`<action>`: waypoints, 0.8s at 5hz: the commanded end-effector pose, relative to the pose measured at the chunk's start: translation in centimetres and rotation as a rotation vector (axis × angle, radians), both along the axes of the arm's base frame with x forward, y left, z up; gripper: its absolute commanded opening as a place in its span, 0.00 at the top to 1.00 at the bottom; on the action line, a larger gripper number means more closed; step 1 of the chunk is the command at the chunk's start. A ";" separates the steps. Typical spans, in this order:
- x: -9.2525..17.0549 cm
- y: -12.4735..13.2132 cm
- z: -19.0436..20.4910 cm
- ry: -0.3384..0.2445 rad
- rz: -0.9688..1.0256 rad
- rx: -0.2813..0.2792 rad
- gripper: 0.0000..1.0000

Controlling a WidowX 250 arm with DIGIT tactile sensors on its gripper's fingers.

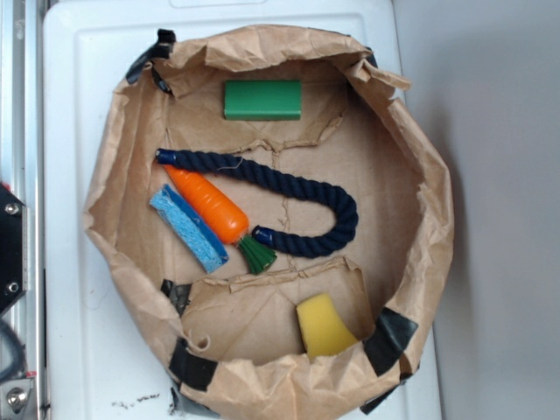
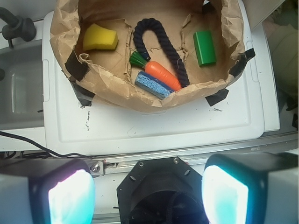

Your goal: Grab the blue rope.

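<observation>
Blue rope (image 1: 289, 188) curves around the carrot (image 1: 210, 203) inside the paper bag (image 1: 420, 175). Hand (image 2: 148, 189) hangs back, pads (image 2: 70, 196) spread wide, holding nothing, likely lining up.

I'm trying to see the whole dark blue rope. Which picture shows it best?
The exterior view: the blue rope lies uncovered from end to end, curving beside the carrot. In the wrist view the rope is smaller and its far end dips behind the paper rim.

in the wrist view the tool (image 2: 148, 191) hangs with its two fingers (image 2: 70, 193) spread wide apart, nothing between them.
</observation>
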State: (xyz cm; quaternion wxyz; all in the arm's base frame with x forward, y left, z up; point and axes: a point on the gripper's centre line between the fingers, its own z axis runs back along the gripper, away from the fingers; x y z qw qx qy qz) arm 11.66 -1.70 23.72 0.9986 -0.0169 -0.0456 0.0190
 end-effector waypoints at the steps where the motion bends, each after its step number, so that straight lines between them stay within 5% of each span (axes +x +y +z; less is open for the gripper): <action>1: 0.0 0.0 0.0 0.000 0.000 0.000 0.00; 4: 3.8 0.8 0.2 -0.049 0.046 0.028 0.00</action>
